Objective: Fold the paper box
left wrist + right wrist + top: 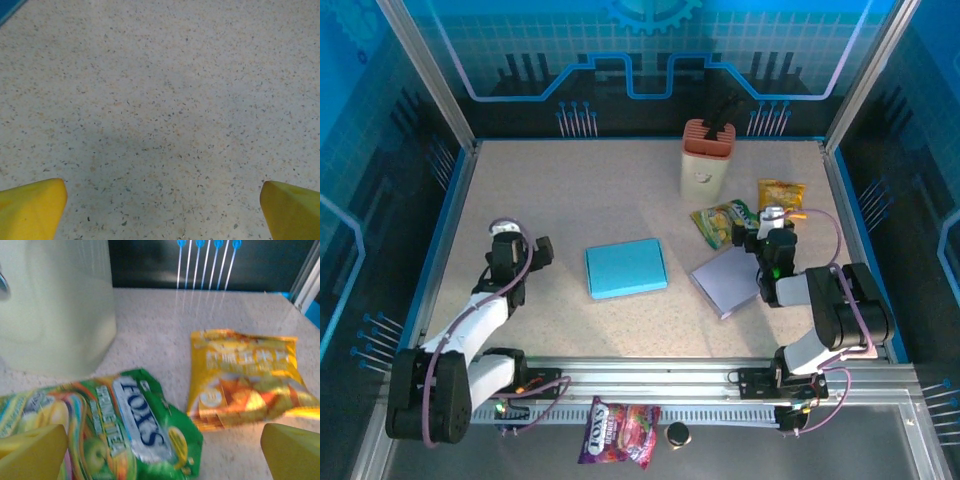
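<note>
As left gripper (162,187) and right gripper (162,430) gape, blue walls (650,50) enclose the speckled table (580,190).

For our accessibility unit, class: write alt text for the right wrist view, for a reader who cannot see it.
A green Fox's candy bag and a yellow snack bag lie side by side on the speckled table, framed by the open yellow jaws of the right gripper. A pale cream container stands behind the green bag.
</note>
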Controlling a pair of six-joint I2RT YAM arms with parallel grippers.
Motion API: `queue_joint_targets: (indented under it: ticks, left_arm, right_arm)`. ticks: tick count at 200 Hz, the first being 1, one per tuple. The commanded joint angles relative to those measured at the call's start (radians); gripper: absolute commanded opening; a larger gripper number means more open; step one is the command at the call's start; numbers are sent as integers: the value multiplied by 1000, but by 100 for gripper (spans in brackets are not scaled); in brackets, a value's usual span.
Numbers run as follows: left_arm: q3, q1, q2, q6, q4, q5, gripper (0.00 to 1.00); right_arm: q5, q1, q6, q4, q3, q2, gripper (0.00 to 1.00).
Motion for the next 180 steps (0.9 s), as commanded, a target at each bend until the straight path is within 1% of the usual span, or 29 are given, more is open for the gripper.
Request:
queue_joint_targets:
  ticks: [1,21,52,75,89,94,107,113,120,130,160,180]
  left_arm:
    - [12,39,62,26,103,107,99]
    - [30,50,112,16,147,150,99]
    - [25,53,189,-14,319,179,99]
    - [26,53,235,-10,408,194,99]
    - [6,52,248,14,491,207,99]
    - [4,51,248,31,497,205,99]
    - [-6,33,239,145,518,187,99]
    - [-6,30,234,174,509,174,99]
    - [-11,33,229,176,512,152,99]
    - [-22,39,229,175,540,154,99]
    - [-9,39,241,191,529,208,99]
    - [-7,39,259,166,556,240,99]
  right_arm:
    - [33,14,-32,-32,6,-4,100]
    - [41,20,-35,-37,10,-5,100]
    - [42,21,-35,-36,10,-4,100]
    - [43,22,-36,-37,9,-4,100]
    - [43,21,-34,-38,9,-4,100]
    - [43,21,-35,-39,9,-5,100]
    - [44,21,-34,-39,10,-4,100]
    - [42,21,-34,-39,9,-4,100]
    - [43,22,-34,-38,10,-4,100]
    - [44,21,-36,-37,10,-4,100]
    - [45,23,-36,-36,9,-4,100]
    - [45,22,-37,-36,9,-4,100]
